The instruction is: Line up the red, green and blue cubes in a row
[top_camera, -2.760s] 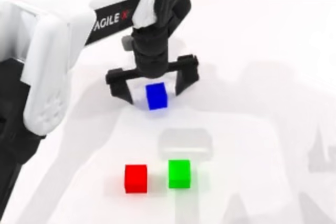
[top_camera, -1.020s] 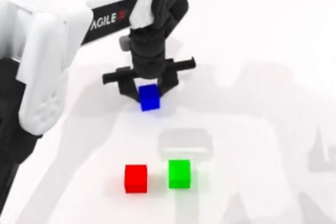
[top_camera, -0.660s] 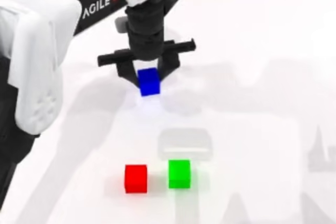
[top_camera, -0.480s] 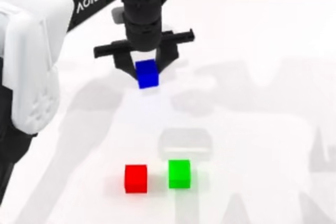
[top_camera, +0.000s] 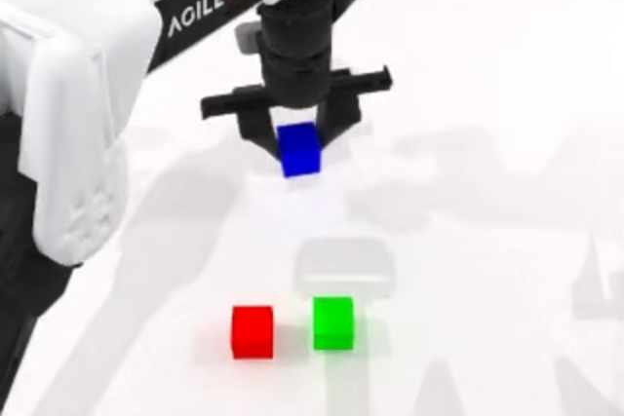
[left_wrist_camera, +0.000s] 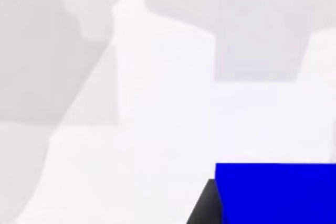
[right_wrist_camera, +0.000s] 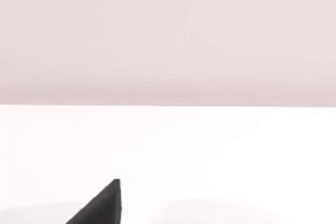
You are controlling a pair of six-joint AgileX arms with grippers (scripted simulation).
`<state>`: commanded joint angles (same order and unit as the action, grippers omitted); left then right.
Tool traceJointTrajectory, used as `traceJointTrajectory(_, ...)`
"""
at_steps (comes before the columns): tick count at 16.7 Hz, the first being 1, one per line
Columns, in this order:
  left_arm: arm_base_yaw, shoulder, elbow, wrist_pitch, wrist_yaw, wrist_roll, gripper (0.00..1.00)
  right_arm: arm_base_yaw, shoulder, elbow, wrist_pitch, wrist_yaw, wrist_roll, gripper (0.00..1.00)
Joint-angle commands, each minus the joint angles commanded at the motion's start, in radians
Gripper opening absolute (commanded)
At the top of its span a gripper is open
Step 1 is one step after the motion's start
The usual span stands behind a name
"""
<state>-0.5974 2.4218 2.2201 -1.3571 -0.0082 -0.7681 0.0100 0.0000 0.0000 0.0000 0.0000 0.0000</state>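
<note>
1. Tabletop (top_camera: 487, 94): plain white, matte, filling nearly the whole top view.
2. Backdrop (right_wrist_camera: 168, 35): pale pinkish-grey band beyond the tabletop's 12 o'clock edge.
3. Light: soft grey shadows spread across the tabletop toward 6 o'clock.

So the table (top_camera: 507, 94) is just a plain white surface with soft grey shadows smeared across it, and only two things actually sit on it: the red cube (top_camera: 253, 331) and the green cube (top_camera: 333, 322). They're side by side toward the near edge in the top view, red on the left and green on the right, close together with a narrow strip of bare table between them, green set a touch farther back.
</note>
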Motion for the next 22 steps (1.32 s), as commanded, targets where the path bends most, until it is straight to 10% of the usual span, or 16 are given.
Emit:
traceJointTrajectory(9,-0.393,-0.109,-0.12,0.012,-0.006,-0.219,0.0,0.0,0.0,0.0,0.0,0.0,0.0,1.0)
traceJointTrajectory(22,-0.405,-0.094,-0.324,0.239,-0.005,-0.227,0.0,0.0,0.0,0.0,0.0,0.0,0.0,1.0)
